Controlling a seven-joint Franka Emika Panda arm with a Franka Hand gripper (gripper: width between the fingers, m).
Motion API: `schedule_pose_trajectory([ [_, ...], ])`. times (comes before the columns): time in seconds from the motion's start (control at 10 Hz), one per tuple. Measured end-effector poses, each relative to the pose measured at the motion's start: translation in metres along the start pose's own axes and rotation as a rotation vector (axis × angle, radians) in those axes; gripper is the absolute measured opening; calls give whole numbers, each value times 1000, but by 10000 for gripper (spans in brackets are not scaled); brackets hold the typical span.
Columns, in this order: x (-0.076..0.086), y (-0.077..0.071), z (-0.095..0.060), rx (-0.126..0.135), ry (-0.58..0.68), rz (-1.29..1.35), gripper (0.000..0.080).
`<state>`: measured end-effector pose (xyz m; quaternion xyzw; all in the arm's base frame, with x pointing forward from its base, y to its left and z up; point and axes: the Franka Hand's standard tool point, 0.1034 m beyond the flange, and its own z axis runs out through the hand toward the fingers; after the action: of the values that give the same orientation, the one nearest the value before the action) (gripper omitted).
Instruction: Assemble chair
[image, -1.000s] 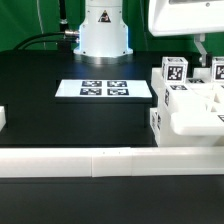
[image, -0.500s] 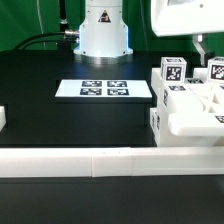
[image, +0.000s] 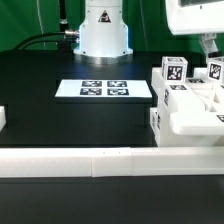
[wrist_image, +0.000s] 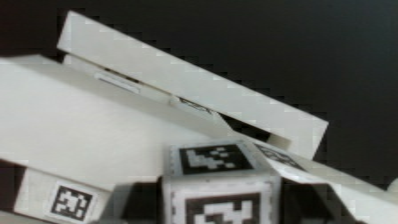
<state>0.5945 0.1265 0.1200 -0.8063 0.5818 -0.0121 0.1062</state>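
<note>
The chair's white parts (image: 190, 108) are clustered at the exterior view's right, with a tagged square post (image: 175, 71) standing on them. My gripper (image: 209, 56) hangs over the far right of that cluster. It is shut on a small tagged white leg (image: 215, 73). In the wrist view the leg (wrist_image: 221, 190) sits between my dark fingers (wrist_image: 144, 198), tag faces showing, and the gripper (wrist_image: 221, 204) holds it from both sides. Beyond the leg lie a broad flat white panel (wrist_image: 98, 120) and a slanted white board (wrist_image: 196, 80). I cannot tell whether the leg touches the parts below.
The marker board (image: 105, 89) lies flat mid-table in front of the robot base (image: 103, 30). A long low white rail (image: 100, 160) runs across the front. A small white piece (image: 2, 118) shows at the exterior view's left edge.
My hand has turned in place, the leg still held. The other parts have not moved.
</note>
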Motion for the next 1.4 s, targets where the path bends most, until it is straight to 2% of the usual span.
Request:
schedule_pose_trajectory([
  [0.4,1,-1,0,7,-16,233,284],
  [0.5,1,-1,0,7,-16,207,284],
  [0.6,1,0,0,7,-16,174,334],
  [0.7,0,-1,0,7,-17,160,334],
  [0.8,0,0,1,7,-16,97,524],
  [0.9,0,0,1,7,-15,1,610],
  [1.2,0,0,1,7,-15,-224,648],
  [1.3,-1,3,1,-29,-21,-342,648],
  [1.4,0,1,0,-45,-14,-478,649],
])
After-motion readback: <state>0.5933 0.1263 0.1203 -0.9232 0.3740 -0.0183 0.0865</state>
